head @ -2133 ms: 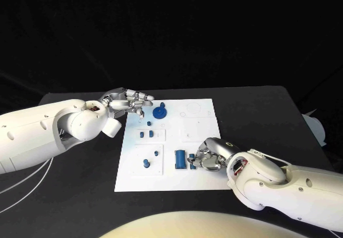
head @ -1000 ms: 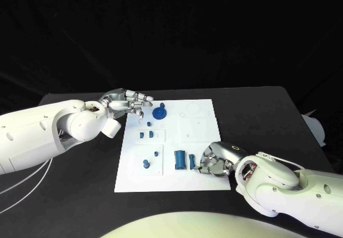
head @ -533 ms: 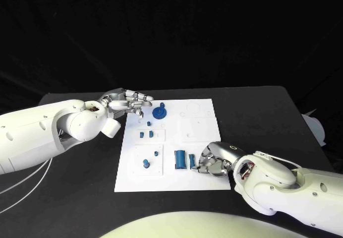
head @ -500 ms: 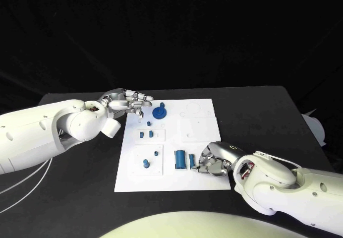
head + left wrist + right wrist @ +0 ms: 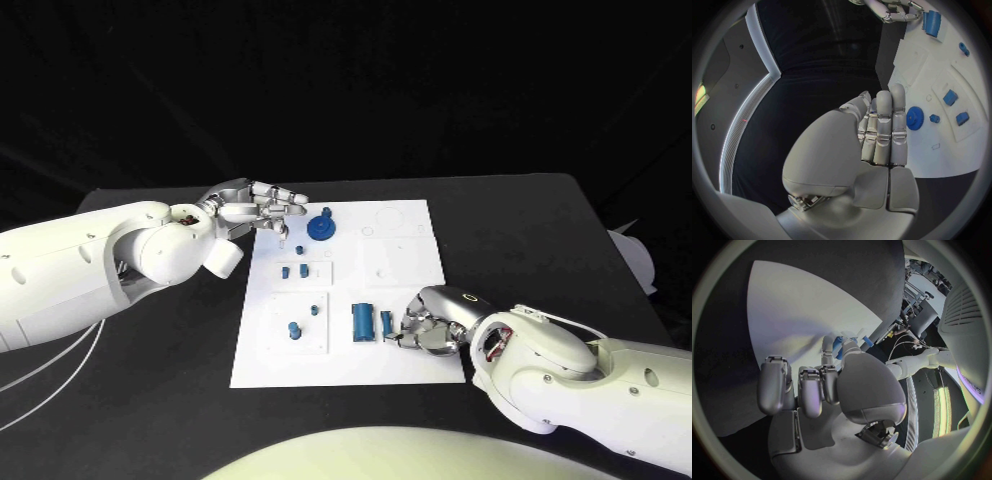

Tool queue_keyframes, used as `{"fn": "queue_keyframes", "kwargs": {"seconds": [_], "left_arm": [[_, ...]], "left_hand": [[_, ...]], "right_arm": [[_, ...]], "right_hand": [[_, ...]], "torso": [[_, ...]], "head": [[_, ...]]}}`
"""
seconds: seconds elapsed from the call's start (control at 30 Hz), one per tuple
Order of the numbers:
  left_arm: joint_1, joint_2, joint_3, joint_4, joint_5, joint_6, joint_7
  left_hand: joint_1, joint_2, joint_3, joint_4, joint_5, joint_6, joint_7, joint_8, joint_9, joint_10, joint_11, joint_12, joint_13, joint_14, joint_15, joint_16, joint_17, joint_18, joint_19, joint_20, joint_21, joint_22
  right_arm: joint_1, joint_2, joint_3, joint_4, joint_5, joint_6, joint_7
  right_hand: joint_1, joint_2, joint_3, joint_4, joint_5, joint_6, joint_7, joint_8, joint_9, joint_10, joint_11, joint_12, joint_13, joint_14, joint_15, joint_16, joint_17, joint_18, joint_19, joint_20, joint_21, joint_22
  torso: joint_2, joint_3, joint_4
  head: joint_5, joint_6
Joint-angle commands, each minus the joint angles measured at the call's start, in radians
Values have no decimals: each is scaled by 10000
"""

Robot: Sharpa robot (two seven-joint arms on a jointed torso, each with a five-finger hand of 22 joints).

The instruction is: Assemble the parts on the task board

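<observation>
white task board (image 5: pixel 404 370) mid-table, no legible writing. right hand (image 5: pixel 421 328) moved slightly, fingers curled at small blue peg (image 5: pixel 388 325); grip unclear. left hand (image 5: pixel 260 207) unchanged, fingers pressed together, empty, beside blue gear (image 5: pixel 323 227).

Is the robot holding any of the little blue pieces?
The right robot hand touches a small blue piece with its fingertips; a firm hold cannot be told. The left robot hand holds nothing.

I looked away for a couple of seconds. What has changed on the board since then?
The right robot hand moved a little, staying beside the narrow blue part. The left robot hand stayed by the blue gear; the parts have not moved.
</observation>
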Motion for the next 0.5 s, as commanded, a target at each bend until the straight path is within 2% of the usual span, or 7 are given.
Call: {"fn": "queue_keyframes", "kwargs": {"seconds": [0.03, 0.27, 0.5], "left_arm": [[3, 20, 5, 12, -11, 192, 15], [3, 21, 4, 1, -11, 199, 1], [3, 27, 4, 2, -11, 205, 3]], "left_hand": [[60, -6, 50, -8, 5, -64, 1, 33, -17, -82, -12, 24, -16, -54, 3, 45, -16, 128, 12, -12, 46, 12], [60, -6, 50, -8, 5, -64, 1, 33, -17, -82, -12, 24, -16, -54, 3, 45, -16, 128, 12, -12, 46, 12], [59, -18, 89, -29, 5, -63, 2, 36, -21, -84, -11, 33, -22, -57, 4, 48, -24, 127, 4, -13, 62, 28]], "right_arm": [[-4, 18, 6, -39, -43, -102, 32], [45, 91, 15, -166, -46, 60, -46], [68, 131, 17, -223, 1, 332, -82]], "right_hand": [[-67, 126, -94, -3, 98, -57, -10, 41, -12, 494, -64, 14, 1742, 958, -42, 21, 2246, -95, 247, -62, 28, 1956], [-33, 211, -96, -26, 157, -70, -19, 37, -16, 484, -70, -8, 1728, 956, -45, 17, 2237, -90, 240, -63, 4, 1950], [-6, 197, -109, -39, 158, -76, -20, 36, -16, 488, -72, 3, 1736, 956, -46, 17, 2238, -91, 241, -64, 7, 1951]], "torso": [[0, -1, 2], [1, 9, 7], [-1, -7, -5]], "head": [[2, 0], [7, -14], [4, -16]]}}
